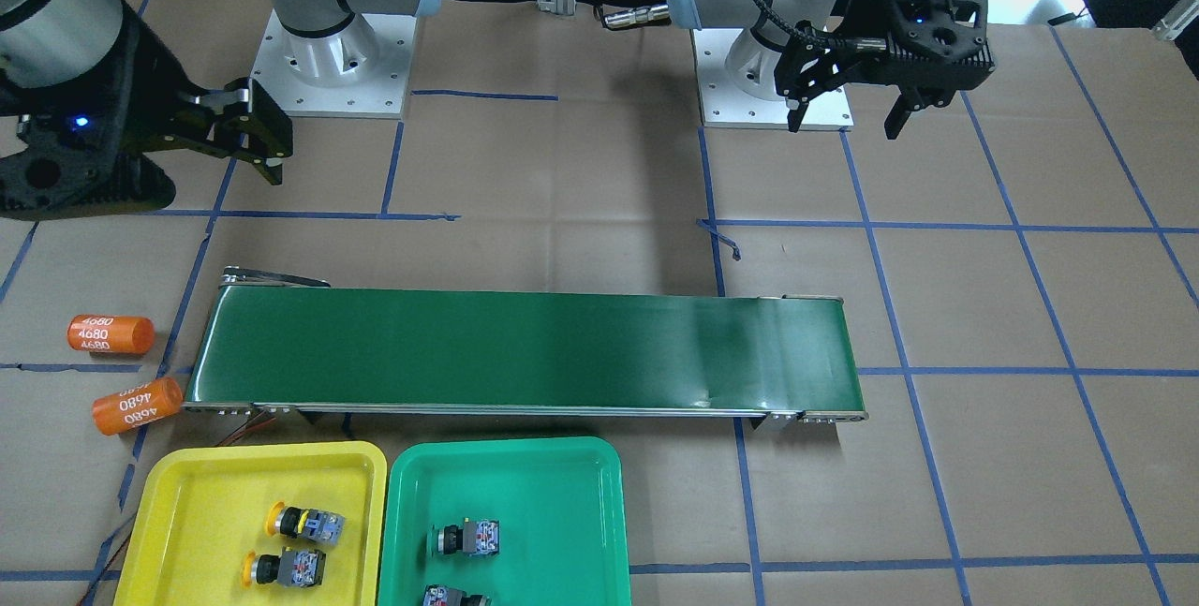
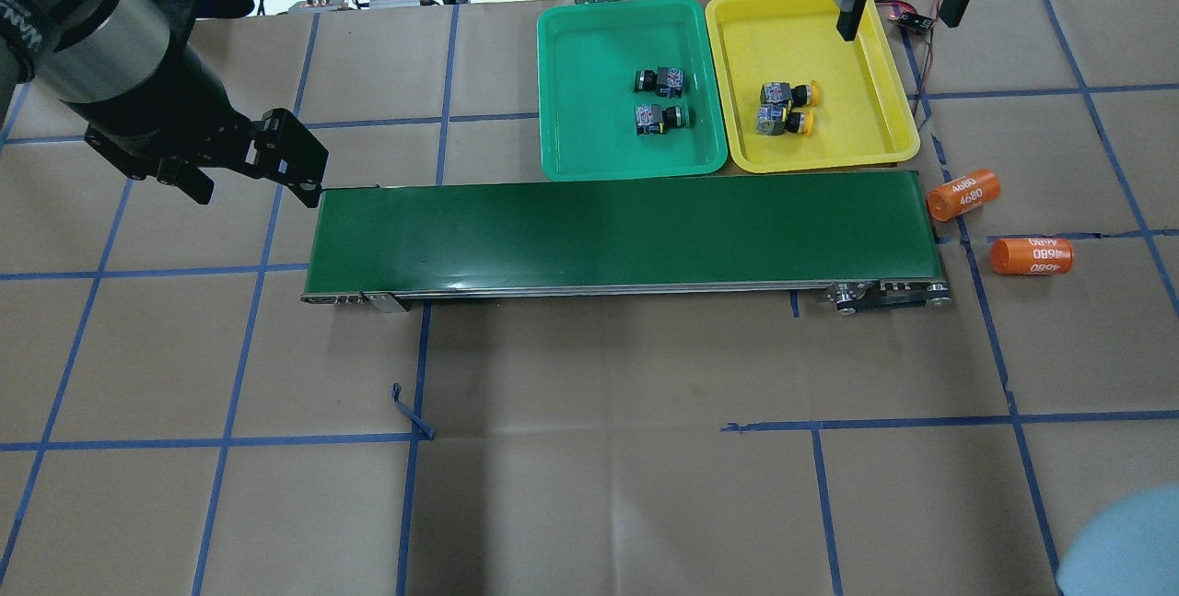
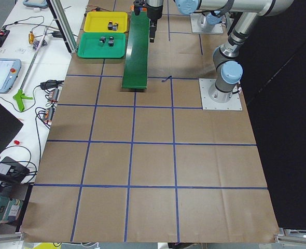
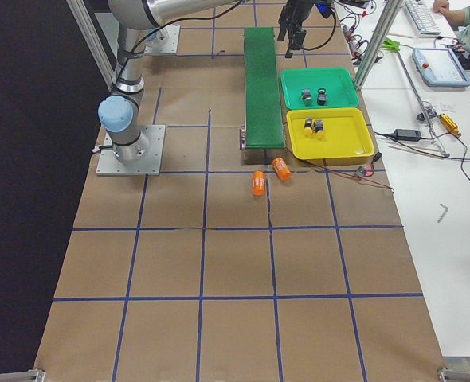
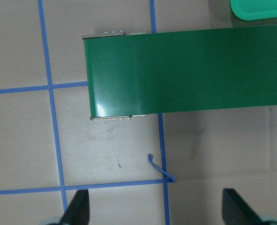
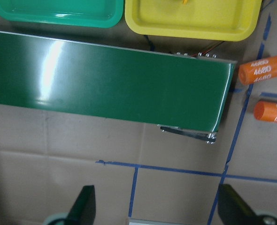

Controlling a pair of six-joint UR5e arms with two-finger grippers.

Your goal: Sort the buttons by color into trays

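Observation:
Two yellow-capped buttons (image 2: 788, 94) (image 2: 783, 122) lie in the yellow tray (image 2: 875, 117). Two green-capped buttons (image 2: 659, 80) (image 2: 660, 117) lie in the green tray (image 2: 562, 71). In the front view the yellow buttons (image 1: 307, 522) (image 1: 284, 567) and green buttons (image 1: 466, 539) (image 1: 454, 598) show in the same trays. My left gripper (image 2: 255, 191) is open and empty, raised by the belt's left end. My right gripper (image 2: 900, 17) is open and empty, held high. Both wrist views show spread fingertips (image 5: 77, 208) (image 6: 87, 206) with nothing between them.
A long dark-green conveyor belt (image 2: 626, 227) lies across the table in front of the trays. Two orange cylinders marked "4680" (image 2: 963, 194) (image 2: 1032, 256) lie off its right end. Brown paper with blue tape lines covers the table. Cables lie beyond the far edge.

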